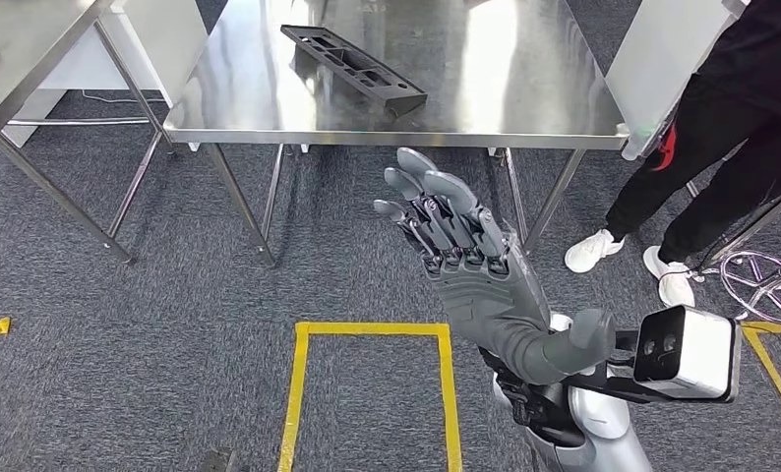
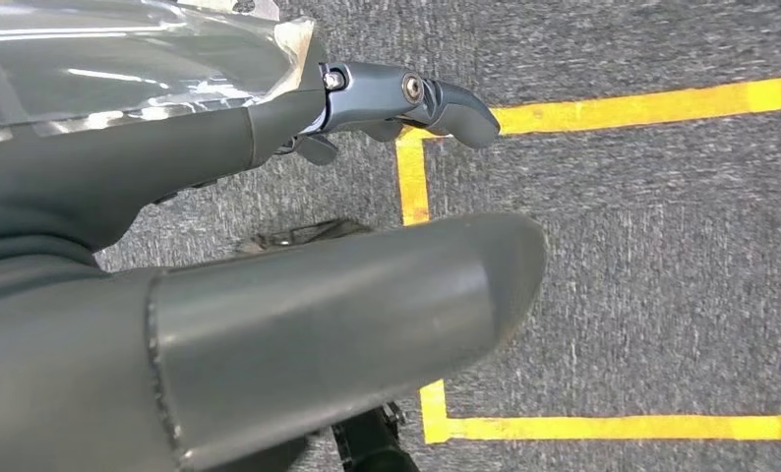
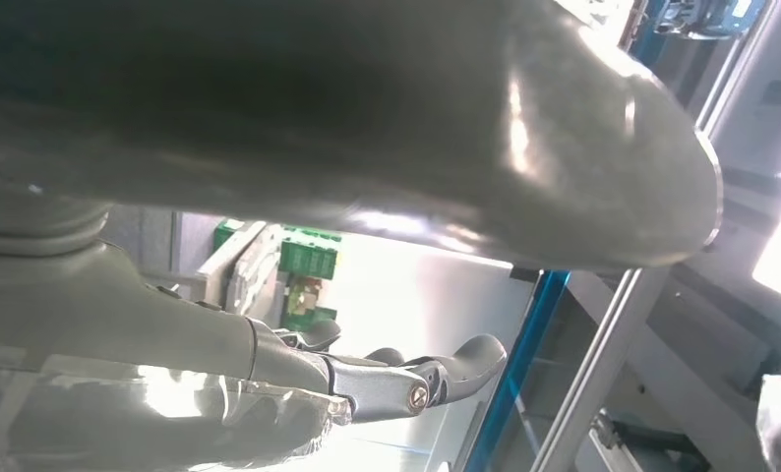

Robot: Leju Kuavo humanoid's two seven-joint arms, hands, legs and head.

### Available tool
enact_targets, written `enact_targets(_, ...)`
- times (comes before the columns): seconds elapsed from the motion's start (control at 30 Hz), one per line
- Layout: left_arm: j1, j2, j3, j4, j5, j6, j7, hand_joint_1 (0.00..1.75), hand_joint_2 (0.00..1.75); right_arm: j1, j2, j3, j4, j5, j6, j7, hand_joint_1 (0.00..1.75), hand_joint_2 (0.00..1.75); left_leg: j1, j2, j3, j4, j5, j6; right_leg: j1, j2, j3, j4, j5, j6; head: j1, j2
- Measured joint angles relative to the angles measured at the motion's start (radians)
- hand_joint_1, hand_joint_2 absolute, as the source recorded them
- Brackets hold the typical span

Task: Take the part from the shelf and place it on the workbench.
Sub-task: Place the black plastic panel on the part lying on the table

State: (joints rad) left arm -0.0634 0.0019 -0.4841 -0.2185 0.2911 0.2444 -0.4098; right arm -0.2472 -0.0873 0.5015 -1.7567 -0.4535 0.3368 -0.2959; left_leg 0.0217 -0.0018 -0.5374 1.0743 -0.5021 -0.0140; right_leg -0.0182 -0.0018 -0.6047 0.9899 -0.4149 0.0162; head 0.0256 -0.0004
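Note:
The black elongated part (image 1: 355, 67) lies flat on the shiny steel workbench (image 1: 524, 118), near its front edge. My right hand (image 1: 465, 256) is raised in front of the bench and below its edge, fingers spread and straight, holding nothing. The right wrist view has its thick thumb (image 3: 367, 147) and a dark finger (image 3: 436, 379) apart with nothing between them. My left hand (image 2: 269, 295) hangs over the carpet, its thumb and a finger (image 2: 436, 103) apart and empty.
A person in black with white shoes (image 1: 731, 128) stands at the bench's right end beside a white panel (image 1: 662, 59). A second steel table (image 1: 23, 49) stands at the left. A yellow tape square (image 1: 367, 329) marks the carpet before the bench. A chair base (image 1: 765, 285) sits far right.

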Motion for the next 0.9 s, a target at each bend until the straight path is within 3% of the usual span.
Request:
enact_targets(0.07, -0.003, 0.000, 0.000, 0.000, 0.000, 0.002, 0.000, 0.00, 0.00, 0.000, 0.000, 0.000, -0.004, 0.003, -0.001, -0.001, 0.00, 0.00, -0.006, -0.004, 0.044, -0.075, -0.019, 0.007, 0.002, -0.002, -0.012, 0.006, 0.013, 0.017, 0.001, 0.000)
enact_targets(0.13, -0.002, 0.001, 0.000, 0.000, 0.000, 0.003, 0.000, 0.00, 0.00, 0.003, -0.001, 0.000, -0.004, 0.005, -0.001, -0.003, 0.00, 0.00, -0.010, -0.002, 0.037, -0.086, -0.012, 0.024, 0.001, -0.004, -0.020, 0.009, 0.023, 0.034, 0.002, 0.000)
enact_targets(0.17, -0.002, 0.001, 0.000, 0.000, 0.000, 0.003, 0.000, 0.00, 0.00, 0.005, -0.001, 0.000, -0.004, 0.006, -0.001, -0.004, 0.00, 0.00, -0.010, 0.000, 0.029, -0.089, -0.003, 0.036, 0.000, -0.003, -0.030, 0.020, 0.010, 0.036, 0.002, 0.000)
enact_targets(0.23, -0.002, 0.001, 0.000, 0.000, -0.001, 0.003, 0.000, 0.00, 0.00, 0.008, -0.002, 0.000, -0.004, 0.011, -0.002, -0.006, 0.00, 0.00, -0.010, 0.006, 0.008, -0.094, 0.020, 0.057, -0.001, -0.002, -0.061, 0.098, -0.060, 0.029, 0.004, 0.000)
enact_targets(0.3, -0.002, 0.001, 0.000, 0.000, -0.001, 0.003, 0.000, 0.00, 0.00, 0.012, -0.003, 0.001, -0.004, 0.016, -0.002, -0.007, 0.00, 0.00, -0.013, 0.008, -0.020, -0.093, 0.043, 0.063, -0.001, -0.001, -0.095, 0.230, -0.140, 0.023, 0.005, 0.000)
enact_targets(0.33, -0.002, 0.001, 0.000, 0.000, 0.000, 0.003, 0.000, 0.00, 0.00, 0.013, -0.003, 0.001, -0.004, 0.018, -0.002, -0.007, 0.00, 0.00, -0.014, 0.010, -0.035, -0.093, 0.055, 0.063, -0.001, -0.001, -0.101, 0.281, -0.156, 0.028, 0.005, 0.000)
enact_targets(0.37, -0.002, 0.001, 0.000, 0.000, 0.001, 0.004, 0.000, 0.00, 0.00, 0.014, -0.004, 0.002, -0.004, 0.019, -0.002, -0.007, 0.00, 0.00, -0.014, 0.011, -0.051, -0.092, 0.066, 0.062, -0.001, -0.001, -0.092, 0.304, -0.152, 0.038, 0.005, 0.000)
enact_targets(0.4, -0.002, 0.000, 0.000, 0.000, 0.002, 0.006, 0.000, 0.00, 0.00, 0.014, -0.004, 0.003, -0.004, 0.019, -0.002, -0.007, 0.00, 0.00, -0.014, 0.012, -0.066, -0.092, 0.078, 0.060, -0.002, -0.001, -0.064, 0.289, -0.133, 0.050, 0.005, 0.000)
enact_targets(0.43, -0.002, 0.000, 0.000, 0.000, 0.004, 0.007, 0.000, 0.00, 0.00, 0.013, -0.003, 0.004, -0.004, 0.019, -0.002, -0.007, 0.00, 0.00, -0.014, 0.012, -0.080, -0.091, 0.090, 0.057, -0.002, -0.001, -0.019, 0.240, -0.110, 0.059, 0.005, 0.000)
enact_targets(0.47, -0.001, -0.001, 0.001, 0.000, 0.007, 0.010, -0.001, 0.00, 0.00, 0.011, -0.003, 0.006, -0.004, 0.019, -0.001, -0.006, 0.00, 0.00, -0.015, 0.011, -0.091, -0.091, 0.101, 0.053, -0.002, -0.001, 0.039, 0.165, -0.099, 0.062, 0.005, 0.000)
enact_targets(0.53, 0.000, -0.001, 0.001, 0.000, 0.014, 0.013, -0.004, 0.00, 0.00, 0.005, 0.001, 0.009, -0.004, 0.019, 0.003, -0.005, 0.00, 0.00, -0.018, 0.011, -0.104, -0.091, 0.122, 0.043, 0.005, 0.001, 0.139, 0.017, -0.111, 0.046, 0.004, 0.000)
enact_targets(0.6, 0.002, -0.001, 0.001, 0.000, 0.019, 0.015, -0.007, 0.00, 0.00, 0.000, 0.004, 0.014, -0.003, 0.020, 0.006, -0.003, 0.00, 0.00, -0.020, 0.011, -0.109, -0.095, 0.142, 0.031, 0.013, 0.003, 0.164, -0.038, -0.123, 0.027, 0.003, 0.000)
enact_targets(0.67, 0.007, -0.001, 0.001, 0.001, 0.022, 0.015, -0.009, 0.00, 0.00, -0.002, 0.006, 0.020, -0.003, 0.021, 0.008, -0.001, 0.00, 0.00, -0.017, 0.008, -0.117, -0.089, 0.136, 0.021, 0.003, 0.002, 0.145, -0.034, -0.108, 0.008, 0.003, 0.000)
enact_targets(0.7, 0.010, -0.001, 0.001, 0.001, 0.022, 0.015, -0.010, 0.00, 0.00, -0.002, 0.008, 0.022, -0.002, 0.021, 0.008, -0.001, 0.00, 0.00, -0.015, 0.007, -0.126, -0.068, 0.106, 0.016, -0.001, 0.000, 0.137, -0.034, -0.098, -0.005, 0.002, 0.000)
enact_targets(0.73, 0.012, -0.001, 0.001, 0.001, 0.022, 0.015, -0.010, 0.00, 0.00, -0.003, 0.011, 0.023, -0.002, 0.021, 0.008, 0.000, 0.00, 0.00, -0.012, 0.005, -0.140, -0.025, 0.057, 0.011, -0.005, -0.001, 0.128, -0.035, -0.086, -0.015, 0.001, 0.000)
enact_targets(0.8, 0.014, -0.001, 0.001, 0.002, 0.022, 0.015, -0.010, 0.00, 0.00, -0.003, 0.014, 0.025, -0.002, 0.021, 0.008, 0.001, 0.00, 0.00, -0.010, 0.002, -0.173, 0.105, -0.044, 0.002, -0.001, -0.004, 0.104, -0.033, -0.062, -0.025, -0.001, 0.000)
enact_targets(0.83, 0.014, -0.001, 0.001, 0.002, 0.022, 0.015, -0.011, 0.00, 0.00, -0.003, 0.015, 0.026, -0.001, 0.021, 0.009, 0.001, 0.00, 0.00, -0.010, 0.002, -0.183, 0.165, -0.067, -0.001, 0.000, -0.004, 0.089, -0.031, -0.050, -0.025, -0.001, 0.000)
enact_targets(0.87, 0.014, -0.001, 0.001, 0.002, 0.022, 0.015, -0.012, 0.00, 0.00, -0.002, 0.015, 0.027, -0.001, 0.021, 0.009, 0.002, 0.00, 0.00, -0.008, 0.002, -0.180, 0.198, -0.064, -0.004, 0.001, -0.004, 0.074, -0.029, -0.041, -0.023, -0.001, 0.000)
enact_targets(0.9, 0.014, -0.001, 0.001, 0.002, 0.023, 0.016, -0.014, 0.00, 0.00, -0.002, 0.015, 0.028, -0.001, 0.021, 0.009, 0.002, 0.00, 0.00, -0.006, 0.002, -0.161, 0.196, -0.041, -0.005, 0.001, -0.004, 0.059, -0.025, -0.034, -0.020, -0.001, 0.000)
